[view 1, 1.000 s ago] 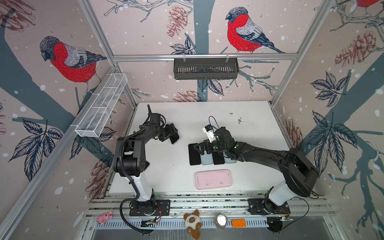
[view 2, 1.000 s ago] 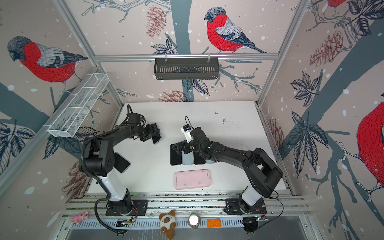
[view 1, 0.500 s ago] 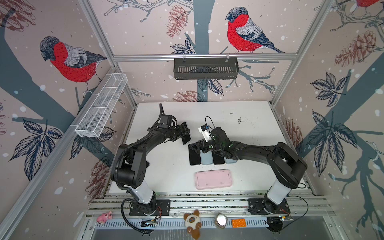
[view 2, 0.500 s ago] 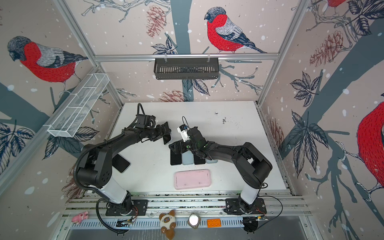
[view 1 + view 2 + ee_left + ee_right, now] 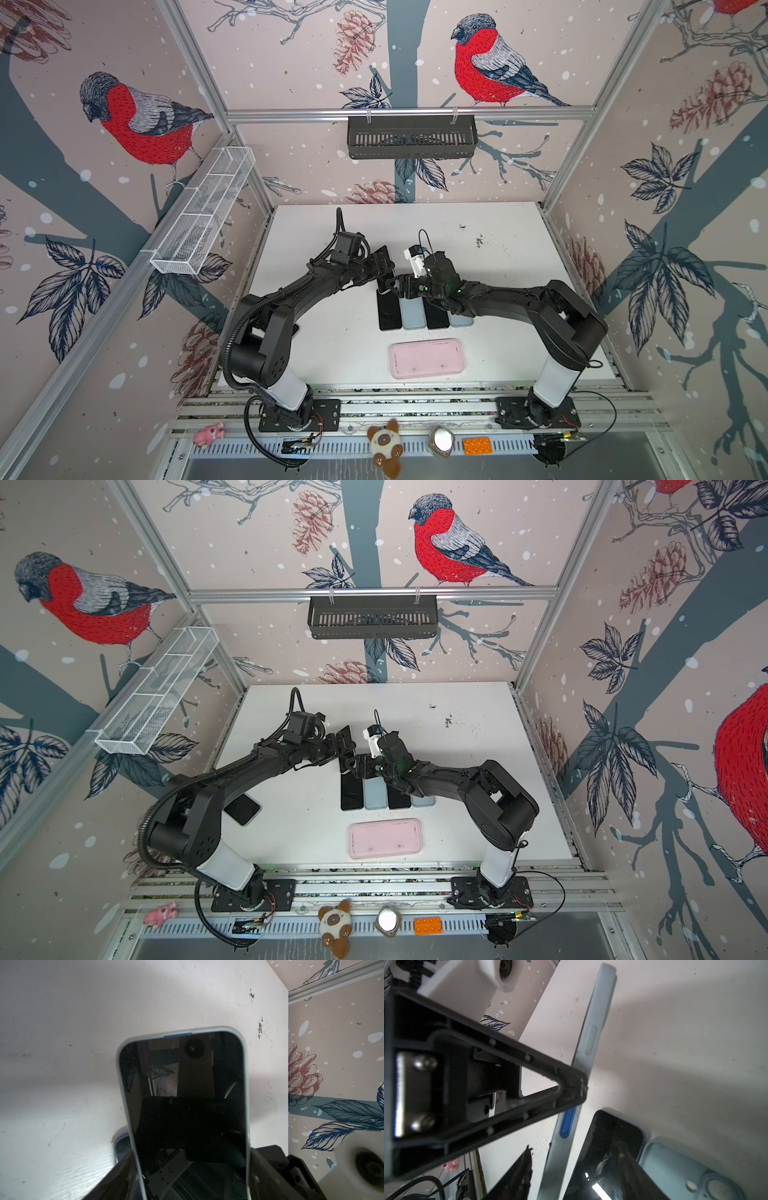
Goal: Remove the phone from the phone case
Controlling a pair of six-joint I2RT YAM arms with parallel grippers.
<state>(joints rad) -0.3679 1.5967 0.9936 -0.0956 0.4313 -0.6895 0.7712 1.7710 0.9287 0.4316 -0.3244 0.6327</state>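
Note:
In the left wrist view a phone [image 5: 182,1095] with a dark screen sits in a pale blue-grey phone case [image 5: 246,1084]. My left gripper [image 5: 191,1167] is shut on the case's long sides. In both top views it holds the cased phone [image 5: 383,255] [image 5: 345,734] tilted above the table's middle. My right gripper [image 5: 392,286] [image 5: 354,766] has come up against the phone's lower end. In the right wrist view the case [image 5: 591,1043] runs edge-on between the right gripper's [image 5: 577,1167] fingers [image 5: 525,1169], with a gap on each side, so the jaws are open.
Below the grippers on the white table [image 5: 498,257] lies a row: black phone [image 5: 390,311], blue case [image 5: 412,313], black phone [image 5: 436,318], blue case [image 5: 460,321]. A pink case [image 5: 427,358] lies nearer the front. Another dark phone [image 5: 243,808] lies under the left arm.
The left arm has carried the cased phone rightward to the table's middle. The right gripper has stayed nearly in place over the row and its jaws have narrowed.

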